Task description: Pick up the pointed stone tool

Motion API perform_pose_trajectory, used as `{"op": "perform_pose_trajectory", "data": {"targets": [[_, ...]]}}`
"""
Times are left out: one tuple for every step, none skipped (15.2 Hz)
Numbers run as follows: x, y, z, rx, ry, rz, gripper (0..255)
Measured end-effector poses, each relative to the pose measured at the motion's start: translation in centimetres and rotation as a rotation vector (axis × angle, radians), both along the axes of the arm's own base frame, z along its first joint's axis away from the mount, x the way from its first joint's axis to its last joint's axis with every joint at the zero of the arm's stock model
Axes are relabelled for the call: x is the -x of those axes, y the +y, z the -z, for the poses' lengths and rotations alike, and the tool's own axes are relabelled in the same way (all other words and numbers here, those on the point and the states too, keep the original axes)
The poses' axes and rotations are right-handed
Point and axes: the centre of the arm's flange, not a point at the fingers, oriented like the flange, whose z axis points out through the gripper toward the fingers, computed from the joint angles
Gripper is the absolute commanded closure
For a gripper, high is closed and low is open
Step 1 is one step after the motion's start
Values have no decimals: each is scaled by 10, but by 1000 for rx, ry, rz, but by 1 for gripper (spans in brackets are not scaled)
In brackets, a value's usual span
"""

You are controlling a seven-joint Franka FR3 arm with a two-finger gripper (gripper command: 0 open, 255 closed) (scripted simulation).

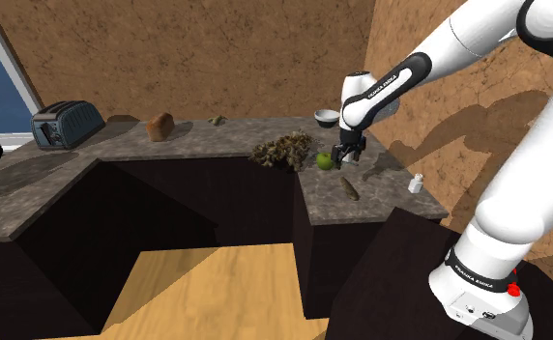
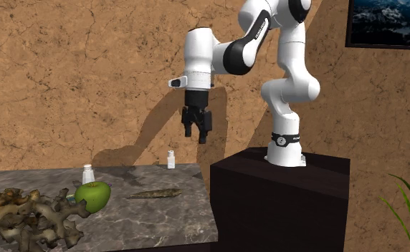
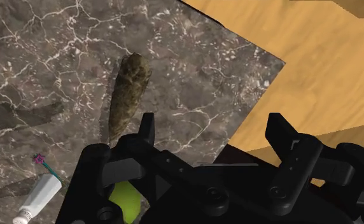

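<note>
The white arm is reaching out from its dark stand (image 2: 279, 197) and the black gripper (image 1: 347, 162) (image 2: 196, 136) (image 3: 212, 130) is hanging in the air above the dark marbled table (image 1: 197, 145) (image 2: 168, 218) (image 3: 41, 57), well clear of the surface. Its fingers are standing apart and pointing downward with nothing between them, so it is gripping nothing at all. The pointed stone tool (image 1: 350, 188) (image 2: 155, 193) (image 3: 126, 95) is lying flat on the table below, a long, slim piece mottled in olive and brown (it almost blends into the marble). In the wrist view it is sitting off to the outside of one finger rather than in the gap, its near end just past that fingertip and its length running away from the gripper. A green apple (image 1: 324, 160) (image 2: 92, 195) (image 3: 126, 198) is resting near the tool, apart from it, and beside the apple a tangled clump of dry, gnarled roots (image 1: 282, 151) (image 2: 24, 218) is sprawling over the table. Two small white bottles are standing upright toward the earthy brown wall, one (image 2: 88, 173) just behind the apple and the other (image 2: 171, 159) farther along. Down the other leg of the table a dark toaster (image 1: 67, 124) and a brown loaf (image 1: 160, 126) are sitting well away from the gripper, while a pale bowl is sitting at the back of the gripper's own side. A wooden floor (image 1: 207, 290) is showing beyond the table's edge.
</note>
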Motion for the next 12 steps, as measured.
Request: {"op": "perform_pose_trajectory", "data": {"targets": [[-6, -8, 8, 0, 2, 13, 0], [-8, -16, 19, 1, 6, 27, 0], [-10, -24, 27, 1, 8, 41, 0], [-13, -32, 38, 2, 11, 55, 0], [-17, -42, 50, 2, 13, 69, 0], [-20, -50, 59, 3, 16, 83, 0], [-23, -58, 68, 3, 19, 96, 0], [-25, -64, 78, 3, 22, 110, 0], [-27, -72, 90, 4, 24, 123, 0], [-30, -83, 99, 4, 27, 137, 0], [-33, -92, 109, 5, 30, 150, 0], [-35, -101, 118, 5, 33, 164, 0]]}}
